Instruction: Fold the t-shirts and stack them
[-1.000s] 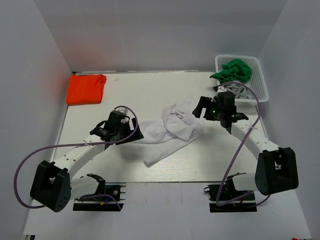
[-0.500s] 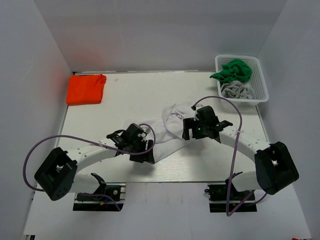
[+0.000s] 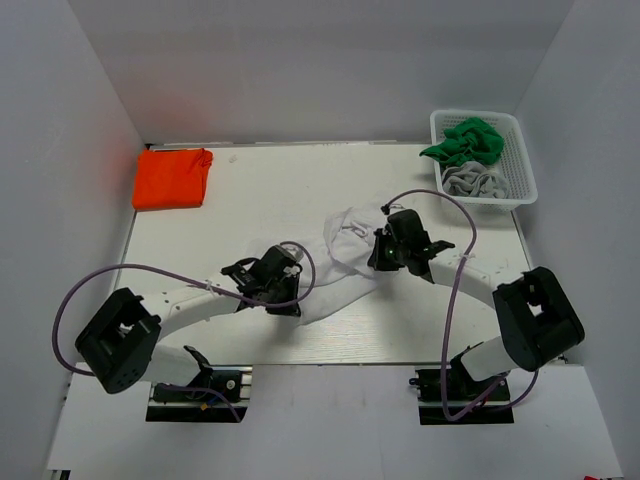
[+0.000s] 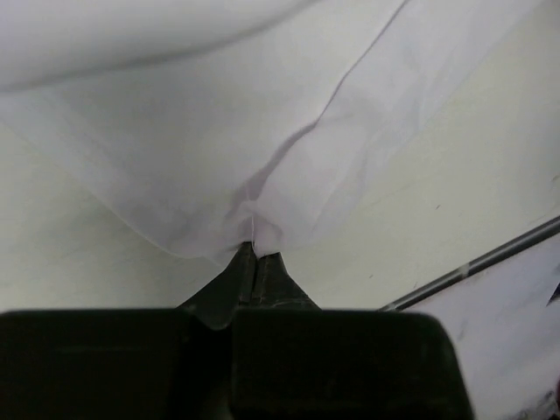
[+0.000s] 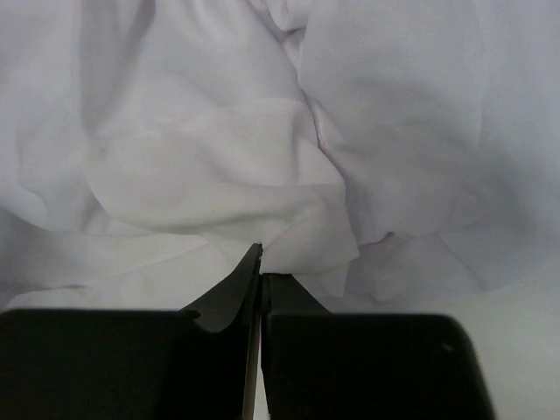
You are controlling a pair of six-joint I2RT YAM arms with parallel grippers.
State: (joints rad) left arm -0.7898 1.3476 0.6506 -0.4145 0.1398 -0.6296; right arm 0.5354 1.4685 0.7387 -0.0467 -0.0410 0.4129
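Observation:
A white t-shirt lies crumpled in the middle of the table. My left gripper is shut on its near edge, and the left wrist view shows the hem pinched at my fingertips. My right gripper is shut on a fold at the shirt's right side, where the cloth bunches at the fingertips. An orange t-shirt lies folded at the far left. A green t-shirt and a grey one sit crumpled in the basket.
The white mesh basket stands at the far right corner. White walls close in the table on three sides. The arm bases and their purple cables sit along the near edge.
Both arms have swung inward onto the white t-shirt. Both grippers stood open a second ago and have shut on its cloth.

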